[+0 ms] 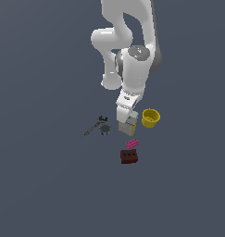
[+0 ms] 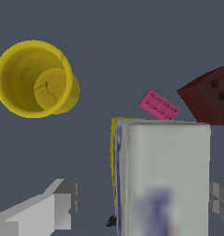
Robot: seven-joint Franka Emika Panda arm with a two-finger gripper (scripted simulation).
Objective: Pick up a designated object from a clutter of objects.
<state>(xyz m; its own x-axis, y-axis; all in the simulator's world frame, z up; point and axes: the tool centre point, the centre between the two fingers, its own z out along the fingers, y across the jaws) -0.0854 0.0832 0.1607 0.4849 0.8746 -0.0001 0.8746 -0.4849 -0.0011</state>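
- Grey tabletop (image 1: 40, 185), small clutter
- End effector (image 2: 138, 203) open, fingers (image 2: 53, 207) astride the box (image 2: 164, 179)
- Centre first, close squarely, lift clear of the cup (image 2: 35, 78)

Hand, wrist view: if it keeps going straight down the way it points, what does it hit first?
The white box. It stands directly below the hand, between the fingers, so they would likely pass along its sides. The exact gap is unclear.
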